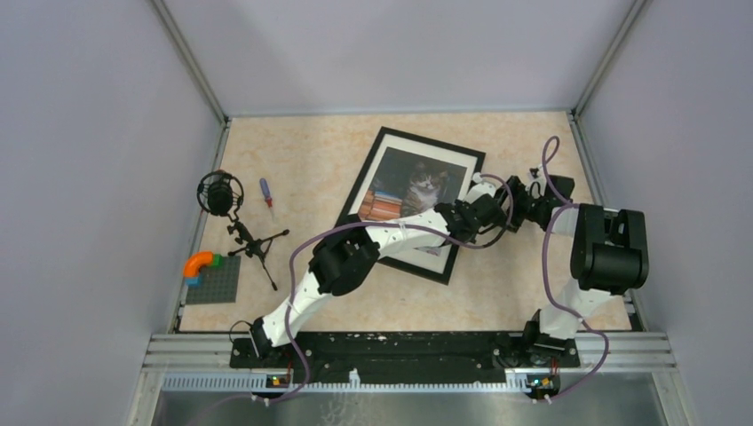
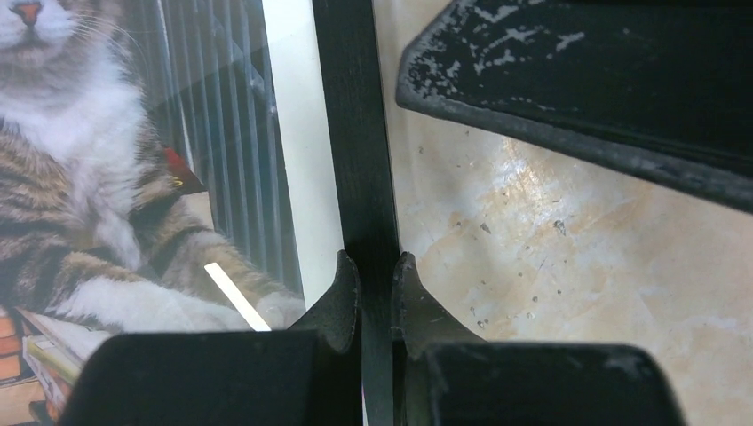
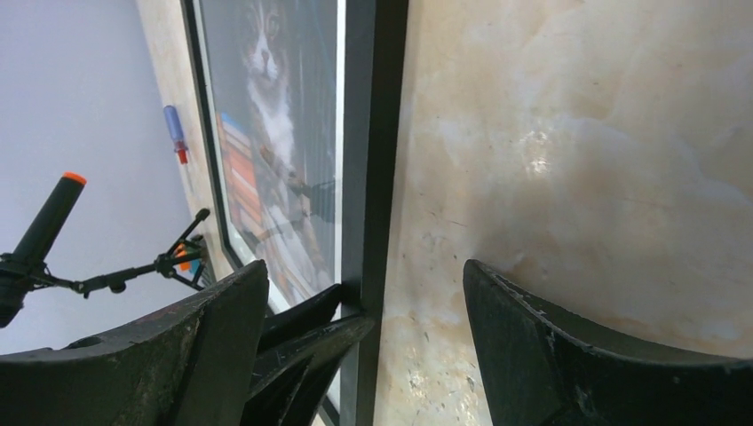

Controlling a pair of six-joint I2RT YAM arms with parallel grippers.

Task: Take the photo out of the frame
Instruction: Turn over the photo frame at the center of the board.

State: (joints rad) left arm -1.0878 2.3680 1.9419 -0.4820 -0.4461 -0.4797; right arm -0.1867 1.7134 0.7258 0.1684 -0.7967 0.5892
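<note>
- Left gripper (image 2: 375, 277): closest to the lens in the left wrist view. Its two black fingers are pinched together on the thin black rectangular picture frame (image 2: 353, 133), one pad on the inner face of the rail and one on the outer. You have a grip on the rim only, not on the print.
- Right gripper (image 3: 377, 333): jaws wide apart, straddling the same rail just beside the left gripper's fingers, holding nothing.
- Location: the frame lies flat on the beige marbled table (image 1: 302, 169), picture side up. It sits toward the far edge, a little right of centre. The gripped rail is the one facing the table's right edge.
- The paper print of a grey-white cat among stacked colourful books (image 2: 89, 177) sits inside the frame, white margin showing against the rail.
- Progress, as judged: early. The frame is seized, but the photo is still in it and the back is not exposed. You still have to lift or turn the frame, open the back and draw the print out.
- Orientation: the long axis appears to run near-to-far, with the far end leaning toward the table's right edge. The cat's head points to the far edge.
</note>
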